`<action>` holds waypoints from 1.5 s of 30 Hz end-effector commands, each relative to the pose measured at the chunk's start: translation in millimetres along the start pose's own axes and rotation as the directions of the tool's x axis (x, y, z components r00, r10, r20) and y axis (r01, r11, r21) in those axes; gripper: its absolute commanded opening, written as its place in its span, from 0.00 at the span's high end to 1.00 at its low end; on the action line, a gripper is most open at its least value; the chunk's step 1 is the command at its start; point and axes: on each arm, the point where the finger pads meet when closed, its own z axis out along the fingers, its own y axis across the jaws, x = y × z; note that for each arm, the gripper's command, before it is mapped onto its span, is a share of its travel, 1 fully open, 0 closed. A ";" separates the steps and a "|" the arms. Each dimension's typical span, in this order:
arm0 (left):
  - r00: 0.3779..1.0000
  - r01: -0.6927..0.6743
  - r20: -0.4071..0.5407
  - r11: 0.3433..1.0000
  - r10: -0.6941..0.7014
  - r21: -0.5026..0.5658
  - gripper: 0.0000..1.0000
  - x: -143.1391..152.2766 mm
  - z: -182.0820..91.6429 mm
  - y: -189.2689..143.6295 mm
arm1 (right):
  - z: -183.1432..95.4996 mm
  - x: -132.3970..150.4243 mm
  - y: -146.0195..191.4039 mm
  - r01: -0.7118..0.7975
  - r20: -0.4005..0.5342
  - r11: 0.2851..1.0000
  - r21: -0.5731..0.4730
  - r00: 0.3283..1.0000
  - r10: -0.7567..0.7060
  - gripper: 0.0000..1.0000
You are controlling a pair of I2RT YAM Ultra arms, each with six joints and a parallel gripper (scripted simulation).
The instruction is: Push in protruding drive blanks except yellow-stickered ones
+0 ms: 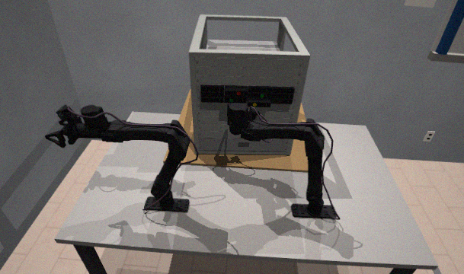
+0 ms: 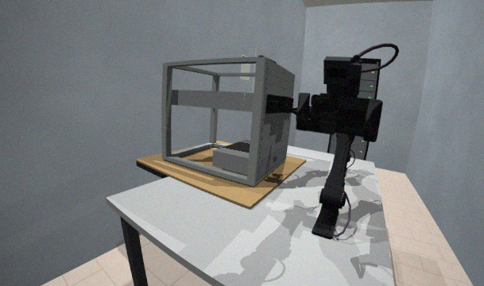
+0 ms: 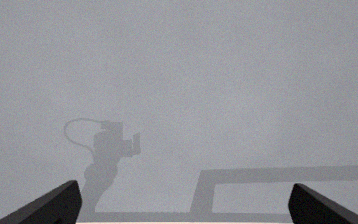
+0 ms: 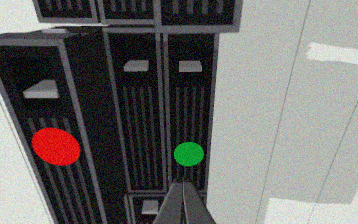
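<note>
The top view shows the bench, with the rack upright on a tan board at the middle of its far edge. The left jaws, spread wide and holding nothing, hang beyond the left edge. The right jaws, closed on nothing, are at the rack's front by a green-dotted blank. A red-dotted blank sticks out; a yellow-stickered blank sits lower.
</note>
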 end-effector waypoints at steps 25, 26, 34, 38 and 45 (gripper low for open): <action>0.999 0.007 0.052 1.000 -0.007 -0.010 0.00 -16.0 -7.6 2.5 | -63.0 -13.1 2.0 0.001 0.040 1.000 0.000 0.999 -0.001 1.00; 0.999 0.007 0.052 1.000 -0.007 -0.010 0.00 -16.0 -7.6 2.5 | -63.1 -13.1 1.8 0.005 0.040 1.000 0.001 0.999 -0.005 1.00; 0.999 0.007 0.052 1.000 -0.007 -0.010 0.00 -16.0 -7.6 2.5 | -70.2 -13.0 45.0 -0.038 0.029 0.999 -0.007 0.999 0.038 1.00; 0.999 0.007 0.052 1.000 -0.007 -0.010 0.00 -16.0 -7.6 2.5 | -70.4 -4.0 53.3 -0.002 0.029 1.000 0.001 1.000 0.002 1.00; 0.999 0.007 0.052 1.000 -0.007 -0.010 0.00 -16.0 -7.6 2.5 | -52.7 -6.7 56.7 -0.002 0.032 1.000 0.001 0.999 0.002 1.00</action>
